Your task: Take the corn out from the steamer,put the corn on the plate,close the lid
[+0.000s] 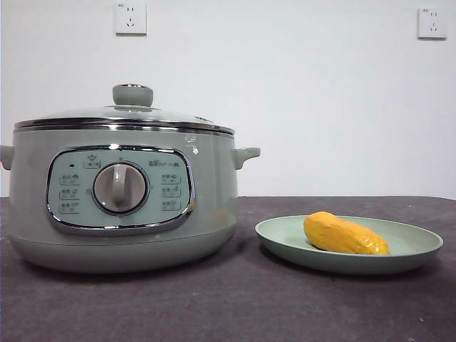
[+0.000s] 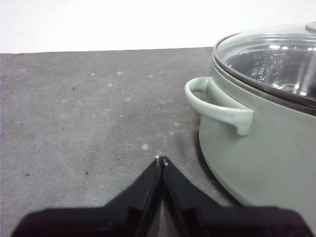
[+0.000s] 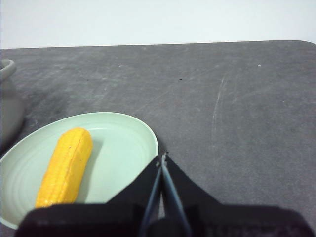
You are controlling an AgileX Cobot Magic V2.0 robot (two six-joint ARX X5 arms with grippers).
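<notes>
Corn (image 1: pixel 345 236): yellow-orange cob lying on its side inside the plate (image 1: pixel 420 246), resting on the plate's floor, one tapered end toward the steamer, the other toward the plate's far side. From the right wrist view the cob sits off-centre in the dish, nearer the steamer's side, kernel rows visible along its length.

Plate: shallow, pale green, low rim, flat on the dark table (image 1: pixel 235 306), just beside the steamer (image 1: pixel 121 221) but apart from it.

Steamer: sage-green pot, chrome rim, front control panel (image 1: pixel 120 189) with a round dial (image 1: pixel 120 187) and small printed icons, side handle (image 1: pixel 246 154) sticking out toward the plate. Lid (image 1: pixel 125 114) seated on the rim, glass dome closed all round, green knob (image 1: pixel 132 94) on top. Left wrist view shows the lid's glass with the pot's inside dimly behind it.

Left gripper (image 2: pixel 161 159): jaws pressed together, nothing between them, low over bare table beside the steamer's other handle (image 2: pixel 217 104), not touching it.

Right gripper (image 3: pixel 163 157): jaws clenched on nothing, tips just at the plate's rim on the side away from the steamer, clear of the corn.

Neither arm appears in the front view. Two wall sockets (image 1: pixel 130 18) high on the white wall behind.
</notes>
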